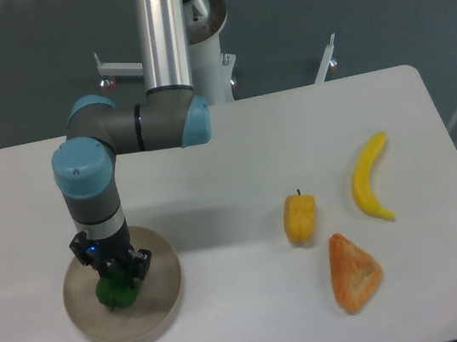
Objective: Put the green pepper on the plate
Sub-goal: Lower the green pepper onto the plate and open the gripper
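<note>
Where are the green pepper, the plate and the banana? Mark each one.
green pepper [118, 292]: fixed camera view, on its glossy green body below the gripper.
plate [161, 286]: fixed camera view, on the bare tan surface near its right rim.
banana [366, 180]: fixed camera view, on the middle of its yellow curve.

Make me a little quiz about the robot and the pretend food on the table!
1. True or false: the green pepper is over the plate.
2. Which food lies nearest the table's right edge? A) yellow pepper B) banana C) bread piece
3. Fill in: the gripper is right above the ____ pepper.

Key:
1. True.
2. B, the banana.
3. Green. The pepper is at the gripper's tips; whether it is still clamped cannot be told.
</note>
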`<action>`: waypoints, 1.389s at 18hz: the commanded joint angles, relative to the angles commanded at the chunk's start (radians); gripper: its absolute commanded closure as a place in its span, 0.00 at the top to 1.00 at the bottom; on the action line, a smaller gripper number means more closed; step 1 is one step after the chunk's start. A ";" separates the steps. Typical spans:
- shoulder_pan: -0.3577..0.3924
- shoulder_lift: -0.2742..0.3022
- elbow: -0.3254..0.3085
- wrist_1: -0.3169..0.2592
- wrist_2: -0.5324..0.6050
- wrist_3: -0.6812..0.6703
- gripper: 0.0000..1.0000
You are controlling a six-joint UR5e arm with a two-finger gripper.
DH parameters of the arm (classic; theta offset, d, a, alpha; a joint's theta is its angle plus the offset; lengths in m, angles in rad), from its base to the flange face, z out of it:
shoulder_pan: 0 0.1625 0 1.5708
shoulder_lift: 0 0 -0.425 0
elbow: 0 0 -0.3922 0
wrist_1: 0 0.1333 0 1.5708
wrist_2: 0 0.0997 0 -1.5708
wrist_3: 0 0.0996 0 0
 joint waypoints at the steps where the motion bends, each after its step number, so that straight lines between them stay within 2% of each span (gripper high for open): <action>1: 0.000 0.000 0.000 0.000 0.000 -0.003 0.33; 10: -0.002 -0.005 0.000 0.000 -0.002 -0.005 0.40; 12: -0.002 -0.005 0.000 0.000 -0.002 -0.005 0.49; 13: -0.002 -0.005 0.000 0.000 -0.002 -0.005 0.58; 14: -0.002 -0.003 0.000 0.000 -0.002 -0.005 0.77; 15: -0.002 -0.002 0.003 0.000 -0.002 -0.005 0.85; 18: 0.000 0.003 0.005 0.000 -0.002 -0.005 0.99; 21: 0.000 0.015 0.006 -0.002 -0.002 -0.008 1.00; 25: 0.008 0.060 0.011 -0.005 0.005 -0.008 1.00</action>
